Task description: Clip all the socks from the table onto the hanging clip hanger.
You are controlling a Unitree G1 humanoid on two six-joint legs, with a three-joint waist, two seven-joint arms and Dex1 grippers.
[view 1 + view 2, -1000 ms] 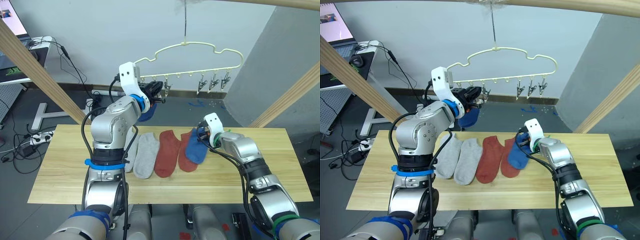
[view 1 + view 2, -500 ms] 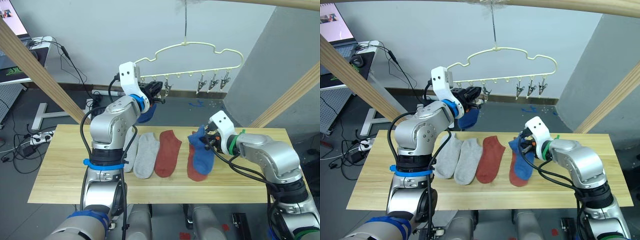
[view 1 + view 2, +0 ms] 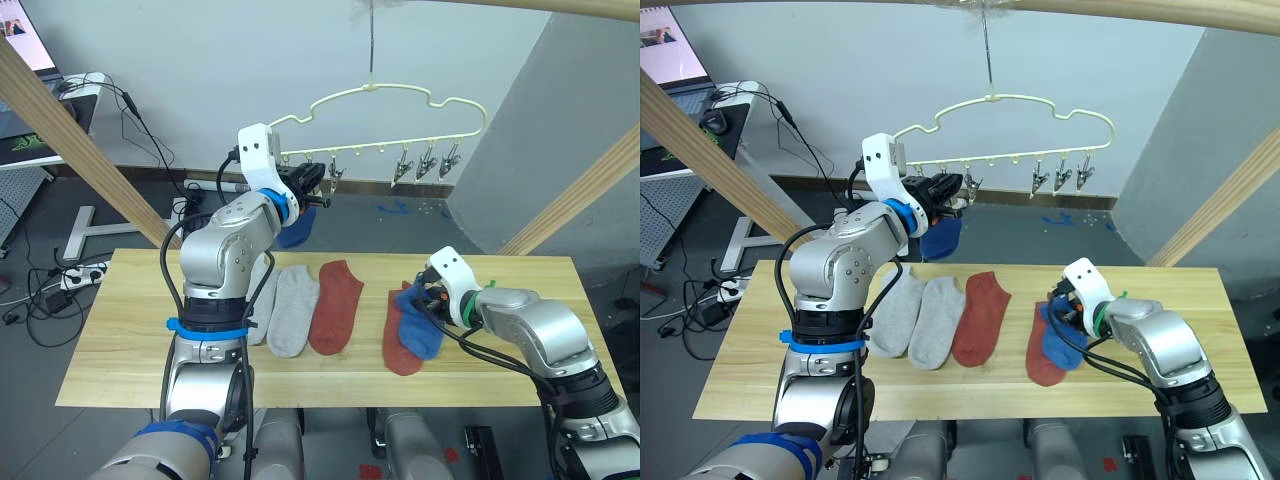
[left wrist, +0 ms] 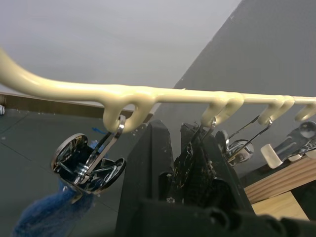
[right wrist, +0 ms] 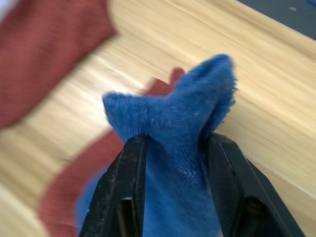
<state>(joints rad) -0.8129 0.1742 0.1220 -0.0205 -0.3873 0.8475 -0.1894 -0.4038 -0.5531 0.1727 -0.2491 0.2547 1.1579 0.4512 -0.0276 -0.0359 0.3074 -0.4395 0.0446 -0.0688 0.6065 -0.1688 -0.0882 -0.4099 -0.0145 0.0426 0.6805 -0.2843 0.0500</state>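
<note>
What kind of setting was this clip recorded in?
Probably a robotics lab or test workspace, not a home: a bare wooden table under a timber frame, cables and a power strip on the floor, and a monitor on a desk.

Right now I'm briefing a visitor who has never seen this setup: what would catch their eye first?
Probably the cream clip hanger hanging above the table, with the left gripper raised to its clips beside a blue sock already hanging there. Next, the right gripper part open around a second blue sock over a rust-red sock near the table's right end. Two grey socks and another rust-red one lie mid-table.
</note>
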